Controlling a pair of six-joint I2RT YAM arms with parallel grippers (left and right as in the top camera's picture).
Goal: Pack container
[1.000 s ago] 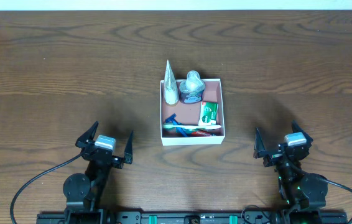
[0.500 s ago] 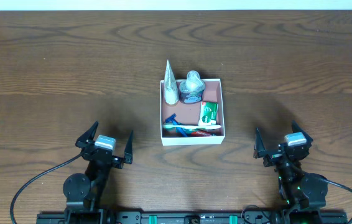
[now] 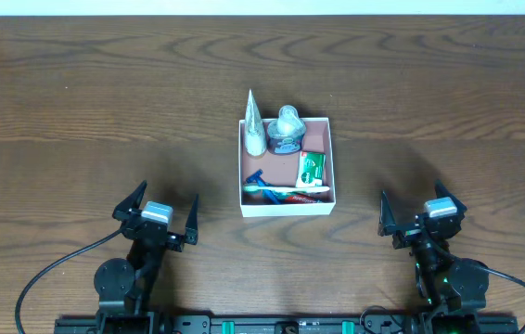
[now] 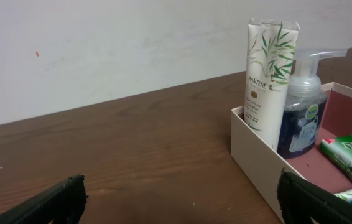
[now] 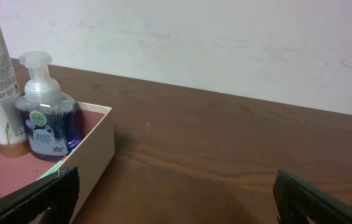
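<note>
One container (image 3: pixel 287 211), thin white walls, toiletries (image 3: pixel 286 131) inside, was judged light yet flimsy, best taken at a wall's rim; left end effector (image 3: pixel 167 197) and right end effector (image 3: pixel 411 197) both gaped empty.

The surface (image 3: pixel 77 111) is dark brown wood with wavy, darker grain. The box (image 3: pixel 286 211) has white walls and a reddish-brown floor. The tube (image 4: pixel 269 74) is white, printed with green bamboo leaves and dark lettering, and has a tan cap. The pump bottle (image 4: pixel 300 118) is clear over dark blue liquid, with a pale pump and a green-and-blue label. The toothpaste (image 4: pixel 350 155) is green and white. The razor (image 3: pixel 257 179) is blue. The wall (image 4: pixel 101 43) is off-white. The left hand (image 3: pixel 164 202) and the right hand (image 3: pixel 415 202) are black.
</note>
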